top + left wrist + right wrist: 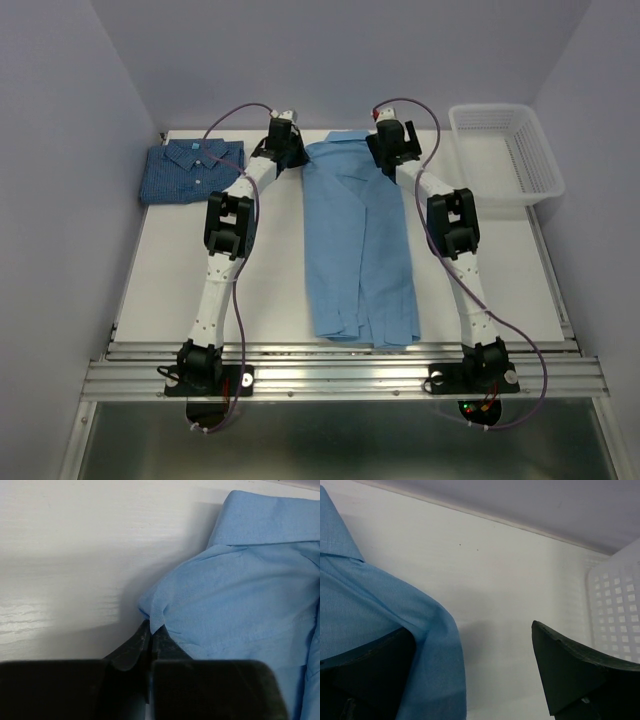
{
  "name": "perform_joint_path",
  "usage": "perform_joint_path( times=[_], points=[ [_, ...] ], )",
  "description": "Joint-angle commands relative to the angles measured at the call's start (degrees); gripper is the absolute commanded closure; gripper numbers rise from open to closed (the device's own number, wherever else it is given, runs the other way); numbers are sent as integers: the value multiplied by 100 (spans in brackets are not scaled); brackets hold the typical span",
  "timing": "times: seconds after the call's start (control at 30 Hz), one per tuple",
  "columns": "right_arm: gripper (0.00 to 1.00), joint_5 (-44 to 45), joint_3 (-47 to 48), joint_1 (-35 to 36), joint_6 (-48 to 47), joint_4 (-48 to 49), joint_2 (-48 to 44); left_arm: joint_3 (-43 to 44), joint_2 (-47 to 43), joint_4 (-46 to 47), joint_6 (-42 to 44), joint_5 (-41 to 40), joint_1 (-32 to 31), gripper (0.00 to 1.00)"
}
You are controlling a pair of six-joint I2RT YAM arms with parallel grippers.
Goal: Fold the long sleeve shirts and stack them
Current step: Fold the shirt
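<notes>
White mesh basket (505,155) at far right corner of white table (170,280).

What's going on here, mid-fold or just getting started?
Mid-fold, it seems. The light blue shirt lies lengthwise down the middle of the table, collar at the far end. The left gripper is shut on a pinch of cloth at one shoulder. The right gripper is open at the other shoulder, with nothing clamped yet. The checked shirt sits folded at the far left corner, and the white basket is at the far right.
</notes>
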Motion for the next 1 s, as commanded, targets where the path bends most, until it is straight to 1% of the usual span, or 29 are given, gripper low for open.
perform_joint_path(
  times=[0.0, 0.03, 0.07, 0.1, 0.13, 0.17, 0.23, 0.27, 0.3, 0.33, 0.37, 0.47, 0.5, 0.53, 0.57, 0.6, 0.63, 0.67, 0.77, 0.8, 0.83, 0.87, 0.9, 0.97],
  points=[
    [0, -247, -32, -192, -417, 137, -149, 263, -331, -157, 183, 2, 70, 82],
    [0, -1076, -6, -192, -330, -91, -220, 272, -348, -130, 148, 73, 79, 55],
    [0, -1494, 3, -192, -294, -476, -299, 290, -357, -78, 139, 152, 70, 42],
    [0, -2237, -15, -192, -250, -611, -508, 325, -366, -60, 130, 300, 70, 32],
    [0, -2593, -67, -131, -102, -734, -641, 342, -383, -51, 86, 354, 79, 13],
    [0, -3197, -259, -131, 13, -726, -964, 369, -444, -51, 86, 407, 79, 2],
    [0, -3781, -523, -131, 398, -639, -1317, 316, -576, -51, 86, 416, 70, 1],
    [0, -4009, -864, -131, 670, -447, -1676, 203, -751, -51, 95, 416, 70, 1],
    [0, -4003, -1067, -131, 673, -306, -1679, 132, -839, -51, 95, 425, 70, 1],
    [0, -3933, -1278, -131, 960, -130, -2019, 45, -945, -51, 103, 416, 70, 1],
    [0, -3854, -1489, -131, 1093, 132, -2170, -43, -1042, -51, 104, 407, 61, 1],
    [0, -3564, -2079, -131, 1559, 205, -2600, -482, -1577, -68, 139, 373, 35, 1],
    [0, -3494, -2246, -131, 1674, 205, -2706, -597, -1579, -77, 139, 372, 35, 1],
    [0, -3502, -2439, -131, 1988, 205, -2795, -798, -1770, -103, 156, 276, 0, 1],
    [0, -3545, -2858, -131, 2087, 258, -2891, -913, -1859, -173, 174, 249, -27, 1],
    [0, -3633, -3063, -131, 2166, 284, -3031, -1001, -2025, -226, 183, 197, -44, 1],
    [0, -3895, -3439, -131, 2272, 319, -3085, -1220, -2123, -296, 183, 188, -97, 1],
    [0, -3967, -3582, -131, 2368, 337, -3120, -1379, -2211, -314, 174, 205, -114, 1],
    [0, -4511, -4074, -131, 2571, 355, -3235, -2169, -2685, -192, 112, 406, -246, 1],
    [0, -4756, -4171, -131, 2650, 355, -3296, -2650, -2973, -131, 104, 494, -290, 1],
    [0, -4837, -4259, -131, 2833, 355, -3314, -2916, -3124, -52, 86, 573, -334, 1],
    [0, -4942, -4347, -131, 2905, 364, -3331, -3197, -3273, 158, 42, 644, -421, 1],
    [0, -5187, -4565, -131, 3001, 355, -3366, -3730, -3562, 265, -19, 758, -457, 1],
    [0, -5259, -4786, -131, 3177, 539, -3393, -4287, -3854, 623, -203, 960, -519, 1]
  ],
)
